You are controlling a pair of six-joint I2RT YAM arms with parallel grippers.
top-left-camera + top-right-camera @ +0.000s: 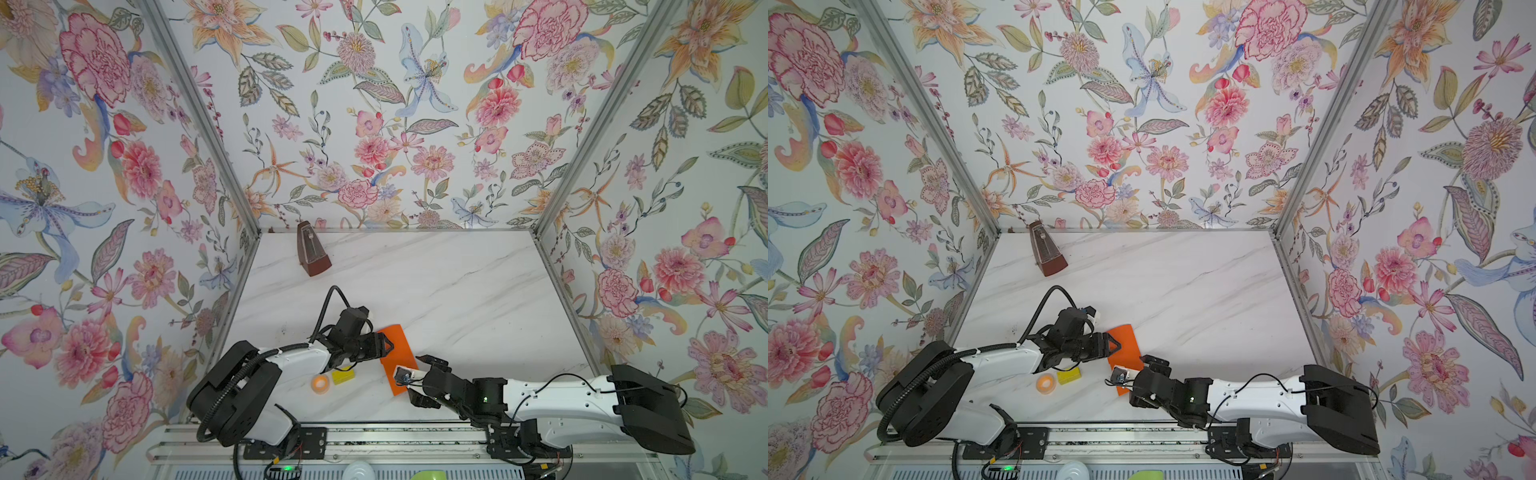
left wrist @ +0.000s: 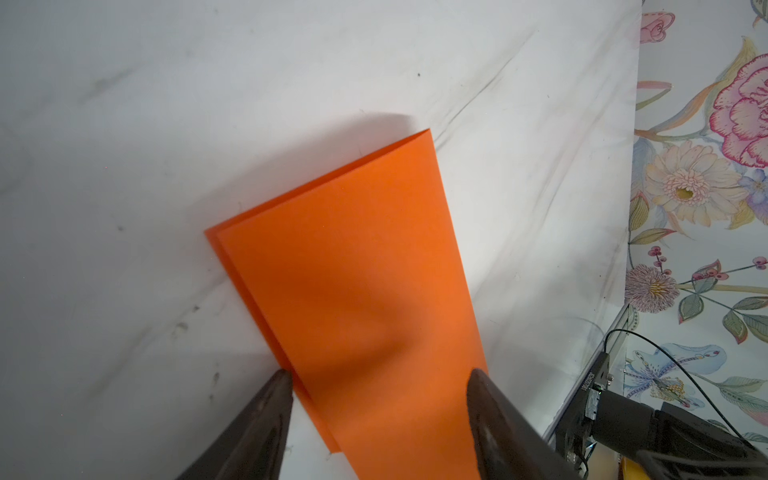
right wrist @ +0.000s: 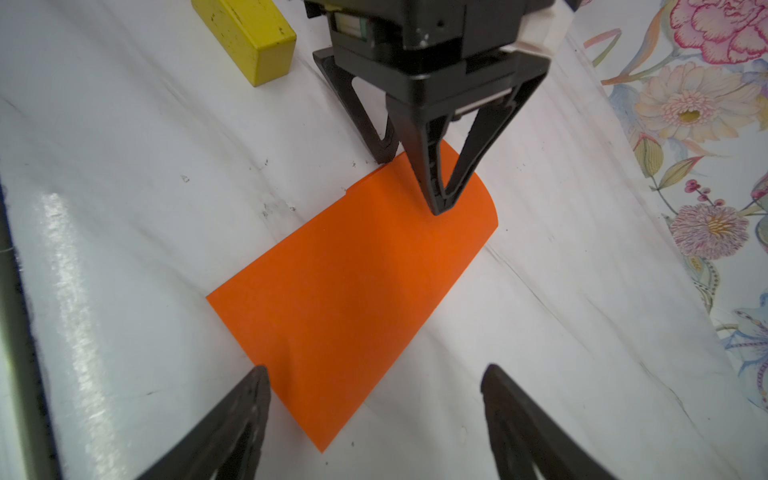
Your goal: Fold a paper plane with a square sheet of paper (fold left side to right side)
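The square sheet of paper is bright orange. It lies on the marble table folded in half into a narrow rectangle, with its two layers slightly offset. No paper plane shape is in view. My left gripper is open over the sheet's far end. One of its fingertips rests on the paper and the other sits at the paper's edge. My right gripper is open and hovers above the near corner, holding nothing.
A yellow block and a small orange tape ring lie just left of the paper, under the left arm. A brown metronome stands at the back left. Floral walls enclose the table on three sides, and a metal rail runs along the front.
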